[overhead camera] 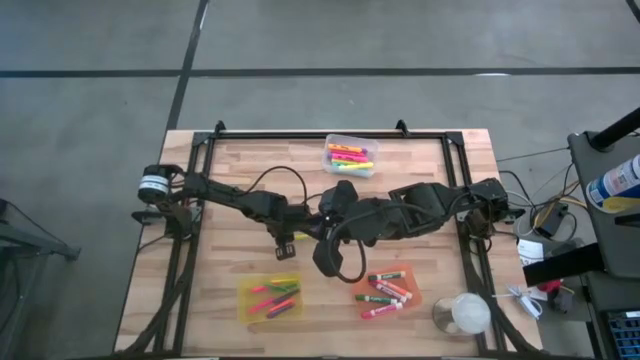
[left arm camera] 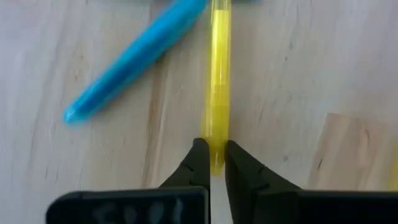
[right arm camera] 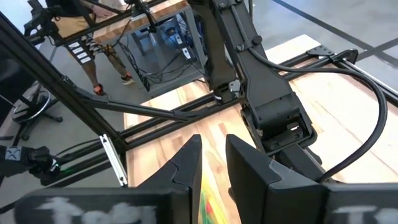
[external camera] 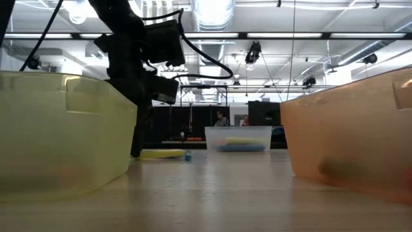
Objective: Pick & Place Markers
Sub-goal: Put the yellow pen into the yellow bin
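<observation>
Left tool [left arm camera: 212, 163] low at table, clamping yellow marker [left arm camera: 217, 87]; right tool [right arm camera: 213, 163] raised, narrow.

Even overhead light is washing the worktop [overhead camera: 230, 165] from above, casting only soft shadows. Ceiling lamps [external camera: 212, 11] are glaring in the low view, leaving the arm silhouetted and the near yellow bin [external camera: 61, 129] and orange bin [external camera: 354, 135] blurring. In both wrist views the housing label nearest the lens is smearing out of focus.
</observation>
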